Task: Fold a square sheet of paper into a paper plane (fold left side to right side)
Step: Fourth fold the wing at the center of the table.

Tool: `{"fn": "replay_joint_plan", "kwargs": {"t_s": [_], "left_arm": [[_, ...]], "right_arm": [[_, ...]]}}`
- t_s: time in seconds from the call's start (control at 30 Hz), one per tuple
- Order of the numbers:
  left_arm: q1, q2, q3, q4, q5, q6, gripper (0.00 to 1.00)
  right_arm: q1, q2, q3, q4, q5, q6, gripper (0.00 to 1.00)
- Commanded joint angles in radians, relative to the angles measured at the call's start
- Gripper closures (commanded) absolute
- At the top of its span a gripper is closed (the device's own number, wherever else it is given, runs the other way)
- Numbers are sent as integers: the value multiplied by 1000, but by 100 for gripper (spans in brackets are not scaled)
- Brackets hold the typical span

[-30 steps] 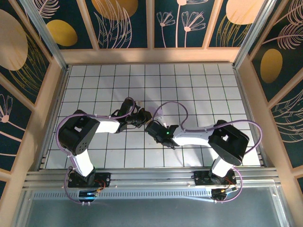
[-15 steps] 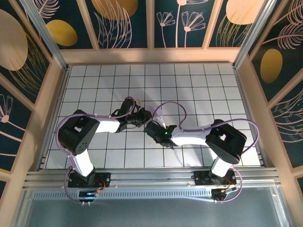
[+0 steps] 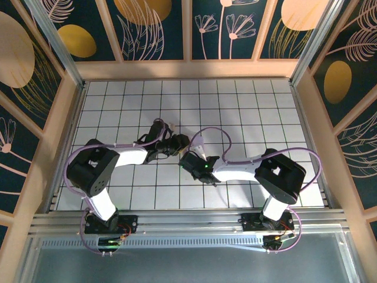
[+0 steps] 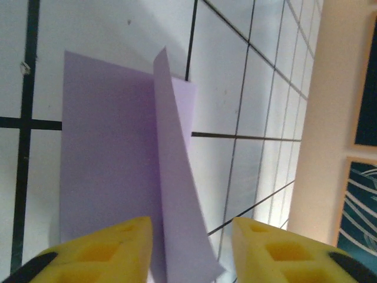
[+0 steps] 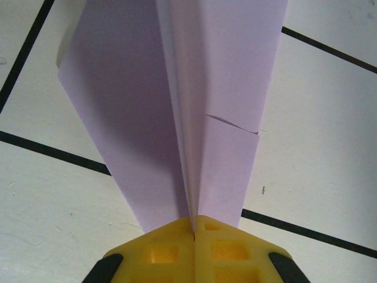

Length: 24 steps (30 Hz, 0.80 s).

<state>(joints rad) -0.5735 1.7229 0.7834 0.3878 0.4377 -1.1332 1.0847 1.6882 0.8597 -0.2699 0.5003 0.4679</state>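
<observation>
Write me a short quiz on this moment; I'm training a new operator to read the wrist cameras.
1. True or false: the left end effector has its yellow fingers apart, either side of the raised ridge of the lavender folded paper plane.
2. The right end effector is: A) open, holding nothing; B) shut on the plane's centre ridge; C) shut on a pen.
3. What marks the white table?
Key: 1 true; 2 B; 3 black grid lines.
</observation>
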Motion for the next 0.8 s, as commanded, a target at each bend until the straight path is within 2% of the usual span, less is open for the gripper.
{"fn": "replay_joint_plan", "kwargs": {"t_s": [0.0,0.17,0.27,0.43,0.6,0.7,0.77], "left_arm": [[56,-83,-1,-44,7,29,54],[140,-192,-28,-150,-2,101,46],[185,-252,-61,-186,4,124,44],[202,-308,-90,-238,10,186,43],[200,-305,-136,-201,58,190,44],[186,-284,-151,-183,81,187,45],[171,-270,-152,-177,82,185,46]], "right_arm": [[9,17,18,-17,24,-3,98],[3,9,17,-23,15,-14,100],[-14,-28,-1,3,-37,-35,100],[-94,-137,-88,131,-301,-90,100],[-198,-231,-185,225,-549,-96,100],[-250,-257,-228,261,-656,-100,100],[-262,-260,-241,263,-669,-107,100]]}}
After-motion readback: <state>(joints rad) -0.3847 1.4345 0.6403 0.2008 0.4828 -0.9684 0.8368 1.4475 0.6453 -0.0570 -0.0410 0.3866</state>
